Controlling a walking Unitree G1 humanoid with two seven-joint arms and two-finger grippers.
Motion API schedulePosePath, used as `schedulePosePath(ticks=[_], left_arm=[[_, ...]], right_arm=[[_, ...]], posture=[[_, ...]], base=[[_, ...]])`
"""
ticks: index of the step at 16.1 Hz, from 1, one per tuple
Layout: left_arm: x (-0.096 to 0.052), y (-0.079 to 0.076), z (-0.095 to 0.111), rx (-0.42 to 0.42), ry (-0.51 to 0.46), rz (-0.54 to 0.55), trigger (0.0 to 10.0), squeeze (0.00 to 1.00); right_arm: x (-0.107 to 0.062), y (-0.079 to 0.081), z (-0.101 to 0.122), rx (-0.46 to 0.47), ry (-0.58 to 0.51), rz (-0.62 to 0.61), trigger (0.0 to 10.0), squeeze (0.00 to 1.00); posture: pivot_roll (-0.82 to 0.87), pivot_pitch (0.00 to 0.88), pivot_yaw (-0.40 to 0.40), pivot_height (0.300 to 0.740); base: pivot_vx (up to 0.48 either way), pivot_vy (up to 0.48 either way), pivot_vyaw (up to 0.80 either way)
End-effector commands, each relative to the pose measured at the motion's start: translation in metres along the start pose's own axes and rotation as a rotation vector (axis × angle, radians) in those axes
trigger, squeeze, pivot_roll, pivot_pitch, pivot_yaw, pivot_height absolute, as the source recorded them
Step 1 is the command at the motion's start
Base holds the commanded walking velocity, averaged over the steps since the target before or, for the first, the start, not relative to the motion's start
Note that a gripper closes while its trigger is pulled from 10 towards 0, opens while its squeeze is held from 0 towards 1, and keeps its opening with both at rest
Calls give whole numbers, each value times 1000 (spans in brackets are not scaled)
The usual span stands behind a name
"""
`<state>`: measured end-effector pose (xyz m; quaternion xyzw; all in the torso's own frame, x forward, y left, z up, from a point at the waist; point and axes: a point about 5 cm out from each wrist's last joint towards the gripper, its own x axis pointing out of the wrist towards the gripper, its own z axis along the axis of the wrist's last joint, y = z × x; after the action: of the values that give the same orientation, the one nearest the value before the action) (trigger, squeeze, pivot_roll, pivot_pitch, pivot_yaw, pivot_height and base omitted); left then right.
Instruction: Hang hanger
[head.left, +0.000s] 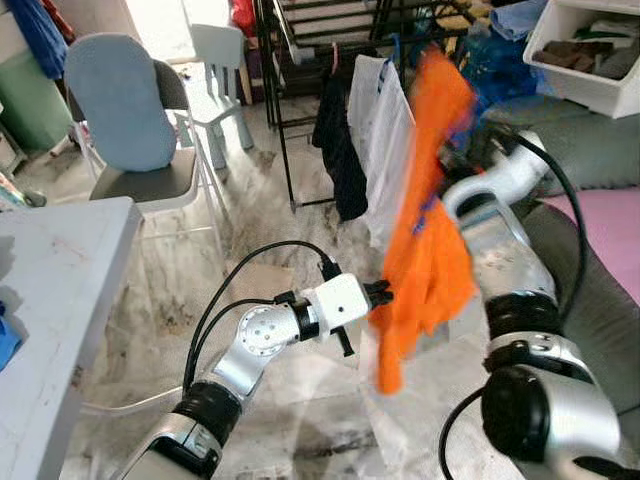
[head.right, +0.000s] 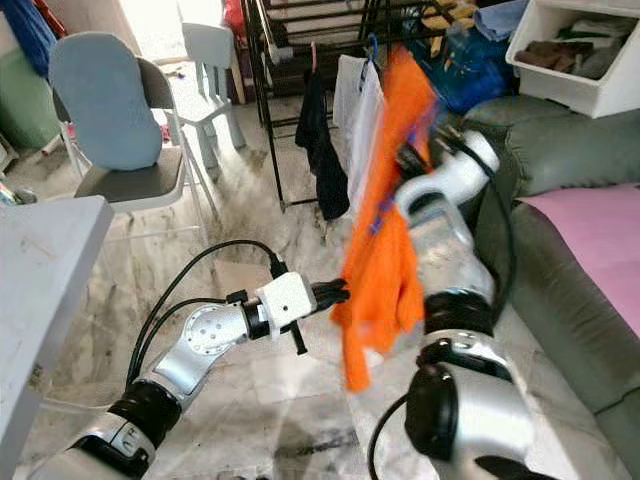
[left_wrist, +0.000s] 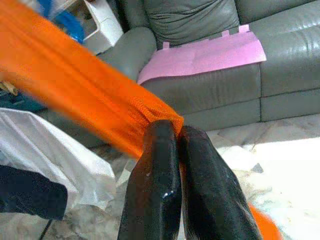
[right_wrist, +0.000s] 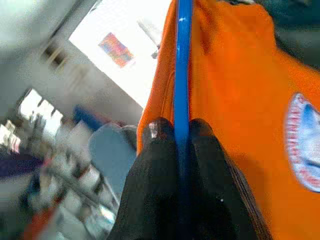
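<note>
So the right gripper (right_wrist: 181, 137) is clamped tight on a blue hanger (right_wrist: 182, 60), the thin blue bar pinched right between its two black fingers, and there's an orange shirt (head.left: 432, 210) draped on it. The right arm is raised, holding the whole thing up in the air just in front of the black drying rack (head.left: 290, 110), close to the white garment (head.left: 385, 165) and the dark garment (head.left: 335, 150) already hanging there. The shirt looks smeared with blur up top, so I can't tell if the hook is touching the rack at all. The left gripper (left_wrist: 177, 131) is out in front of the robot, low and toward the middle, fingers squeezed shut on a lower edge of the orange shirt, pulling the cloth taut to one side. Off to the robot's right is a grey sofa (left_wrist: 200, 30) with a pink sheet (left_wrist: 210, 52) on the seat, plus a white storage bin (head.left: 590, 50) above it. On the left there's a chair (head.left: 135, 120) with a light blue cushion, and a grey table (head.left: 50, 300) edge nearest the camera. Floor is marbled tile.
</note>
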<state>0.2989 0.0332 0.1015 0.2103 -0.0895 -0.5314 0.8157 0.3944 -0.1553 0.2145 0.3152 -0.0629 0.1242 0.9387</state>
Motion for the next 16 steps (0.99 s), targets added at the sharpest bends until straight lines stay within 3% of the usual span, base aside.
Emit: schedulePosePath(ticks=[1, 2, 3, 4, 7, 8, 9, 12, 13, 14, 16], left_arm=[[-2, -13, -13, -31, 67, -59, 10000, 0], [0, -16, -13, -51, 57, -61, 10000, 533], [1, -17, -12, -61, 50, -57, 10000, 733], [1, -19, -14, -94, 47, -58, 10000, 1000], [-2, -20, -16, -123, 32, -21, 10000, 1000], [-4, -18, -15, -168, 10, 34, 10000, 1000], [-7, -13, -12, -292, -47, 144, 10000, 1000], [-18, -6, -9, -410, -105, 270, 10000, 1000], [-23, -2, -10, -425, -91, 307, 10000, 1000], [-30, 13, 0, -418, -133, 365, 10000, 1000], [-44, 38, 16, -295, -161, 413, 10000, 1000]], right_arm=[[5, 27, 25, -163, -102, 139, 10000, 0], [1, 24, 23, -259, -101, 141, 10000, 0], [-2, 20, 24, -321, -103, 136, 10000, 0], [-6, 14, 24, -344, -97, 135, 10000, 0], [-20, 3, 18, -533, -57, 145, 10000, 0], [-26, -2, 13, -584, -37, 150, 10000, 0], [-32, -9, 9, -634, -43, 153, 10000, 0], [-43, -17, -2, -716, -4, 170, 10000, 0], [-49, -19, -6, -759, 13, 203, 10000, 0], [-58, -21, -9, -802, 21, 246, 10000, 0], [-76, -32, -13, -779, 88, 300, 10000, 0]], posture=[[-216, 0, 45, 740], [-218, 0, 43, 740], [-220, 0, 42, 740], [-221, 0, 41, 740], [-221, 0, 41, 740], [-223, 0, 43, 740], [-225, 0, 52, 740], [-218, 0, 50, 740], [-215, 0, 43, 740], [-206, 0, 34, 740], [-196, 0, 21, 740]], base=[[0, 0, 0], [0, 0, 0], [0, 0, 0], [0, 0, 0], [0, 0, 0], [0, 0, 0], [0, 0, 0], [0, 0, 0], [0, 0, 0], [0, 0, 0], [0, 0, 0]])
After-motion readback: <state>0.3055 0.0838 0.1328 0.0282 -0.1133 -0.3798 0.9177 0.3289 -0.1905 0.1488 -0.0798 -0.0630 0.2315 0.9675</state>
